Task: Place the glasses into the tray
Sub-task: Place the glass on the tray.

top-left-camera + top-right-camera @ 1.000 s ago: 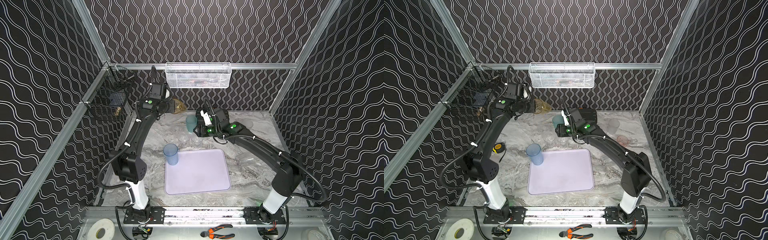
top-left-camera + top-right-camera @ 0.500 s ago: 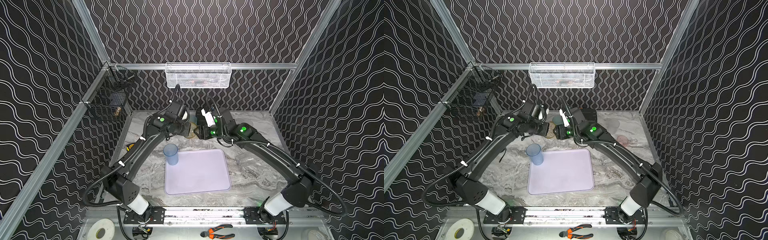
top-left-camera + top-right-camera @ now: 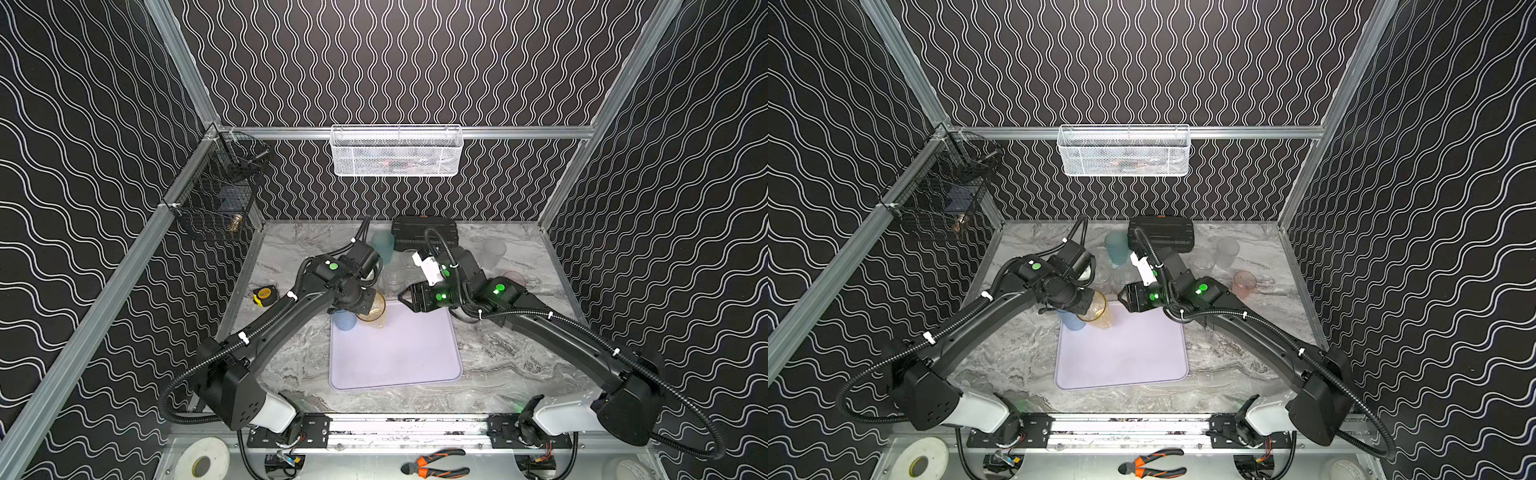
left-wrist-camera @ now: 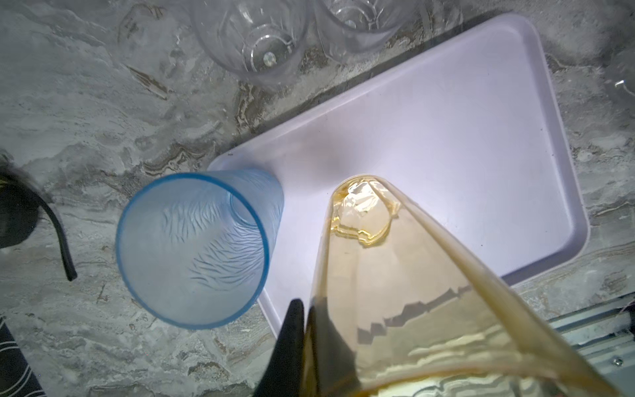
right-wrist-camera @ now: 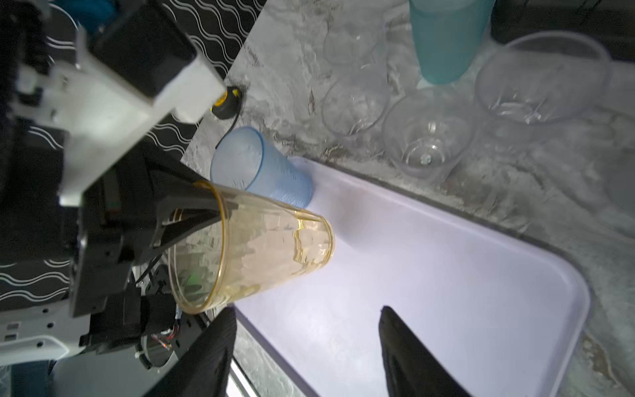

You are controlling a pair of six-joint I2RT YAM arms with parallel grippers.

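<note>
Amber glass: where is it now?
In both top views, the amber glass is in the left tool, tilted over the tray's far-left corner, beside the blue glass.

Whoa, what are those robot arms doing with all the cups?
They are putting glasses into the lilac tray. The left pincer is shut on the rim of the amber glass, holding it tilted over the tray beside the blue glass, which already stands in a tray corner. The right pincer is open and empty above the tray. The teal glass, the pink glass and several clear glasses are on the table, not yet moved.
</note>
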